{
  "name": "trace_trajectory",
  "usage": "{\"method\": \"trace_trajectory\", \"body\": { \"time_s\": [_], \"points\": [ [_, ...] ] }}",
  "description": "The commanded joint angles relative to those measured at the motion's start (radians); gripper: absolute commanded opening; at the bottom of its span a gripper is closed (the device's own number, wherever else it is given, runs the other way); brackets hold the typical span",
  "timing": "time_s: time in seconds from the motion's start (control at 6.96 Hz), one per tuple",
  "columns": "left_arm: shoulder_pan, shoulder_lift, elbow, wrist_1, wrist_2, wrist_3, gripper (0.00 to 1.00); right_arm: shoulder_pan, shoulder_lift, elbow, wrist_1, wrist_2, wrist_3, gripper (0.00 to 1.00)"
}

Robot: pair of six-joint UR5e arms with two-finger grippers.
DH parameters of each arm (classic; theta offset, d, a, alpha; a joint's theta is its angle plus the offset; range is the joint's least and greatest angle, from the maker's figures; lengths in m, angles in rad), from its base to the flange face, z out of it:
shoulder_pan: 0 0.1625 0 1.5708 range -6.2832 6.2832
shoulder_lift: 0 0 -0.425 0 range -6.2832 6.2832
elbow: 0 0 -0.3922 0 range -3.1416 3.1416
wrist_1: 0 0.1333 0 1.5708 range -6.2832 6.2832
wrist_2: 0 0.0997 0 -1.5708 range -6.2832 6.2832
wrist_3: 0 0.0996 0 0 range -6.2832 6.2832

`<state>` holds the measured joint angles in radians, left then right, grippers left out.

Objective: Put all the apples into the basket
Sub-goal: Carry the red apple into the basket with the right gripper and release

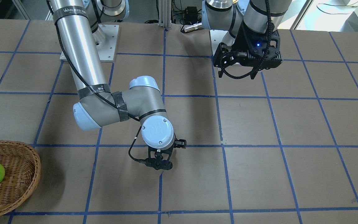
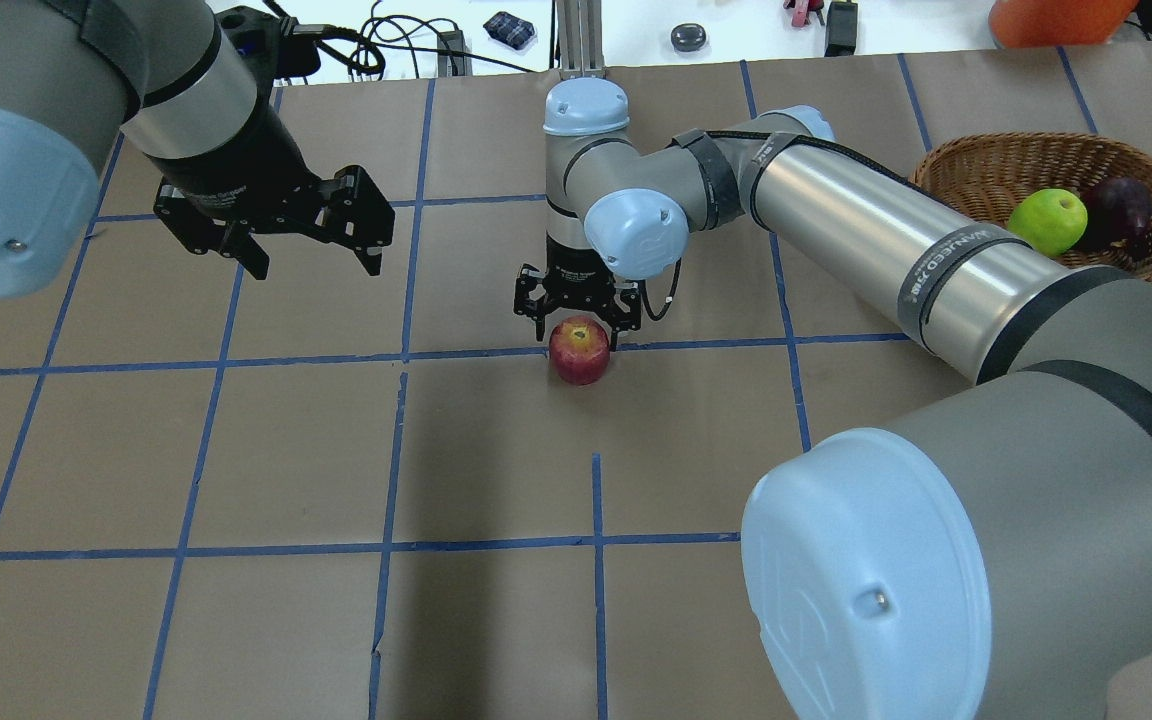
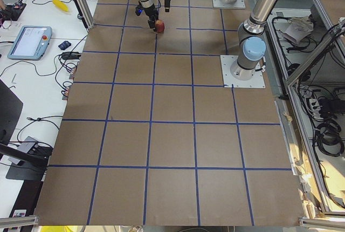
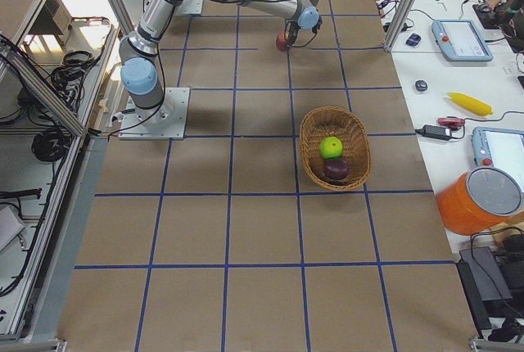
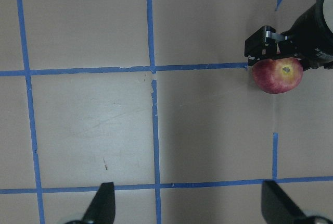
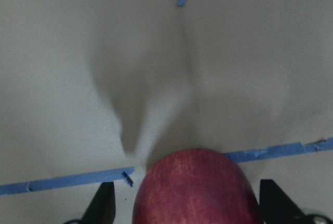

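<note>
A red apple (image 2: 579, 352) with a yellowish stem end sits on the table at a blue tape line. My right gripper (image 2: 581, 322) is open and low over it, one finger on each side; the right wrist view shows the apple (image 6: 195, 190) between the fingertips (image 6: 104, 203). The wicker basket (image 2: 996, 152) stands at the right and holds a lime green apple (image 2: 1048, 222) and a dark red apple (image 2: 1118, 208). My left gripper (image 2: 316, 262) is open and empty, held above the table to the left. In the front view the red apple is hidden under the right wrist.
The table is brown paper with a grid of blue tape lines (image 2: 496, 352). The right arm's long link (image 2: 866, 230) reaches across between the basket and the apple. Cables and small items (image 2: 688, 38) lie beyond the far edge.
</note>
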<state>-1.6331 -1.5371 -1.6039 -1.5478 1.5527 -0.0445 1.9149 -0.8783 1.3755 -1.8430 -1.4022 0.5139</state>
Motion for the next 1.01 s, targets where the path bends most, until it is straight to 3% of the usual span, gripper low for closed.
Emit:
{"method": "trace_trajectory", "body": {
  "time_s": [0.0, 0.29, 0.58, 0.72, 0.86],
  "points": [
    [0.001, 0.0, -0.001, 0.0, 0.0, 0.0, 1.0, -0.016, -0.023, -0.021, 0.004, -0.05, 0.002, 0.0],
    [0.001, 0.0, 0.001, 0.0, 0.0, 0.0, 1.0, -0.106, -0.095, -0.062, 0.08, -0.083, -0.034, 0.0],
    [0.001, 0.0, -0.001, 0.0, 0.0, 0.0, 1.0, -0.273, -0.145, -0.133, 0.177, -0.105, -0.231, 0.0],
    [0.001, 0.0, -0.001, 0.0, 0.0, 0.0, 1.0, -0.346, -0.145, -0.141, 0.173, -0.227, -0.341, 0.0],
    [0.001, 0.0, -0.001, 0.0, 0.0, 0.0, 1.0, -0.408, -0.145, -0.141, 0.154, -0.283, -0.465, 0.0]
  ]
}}
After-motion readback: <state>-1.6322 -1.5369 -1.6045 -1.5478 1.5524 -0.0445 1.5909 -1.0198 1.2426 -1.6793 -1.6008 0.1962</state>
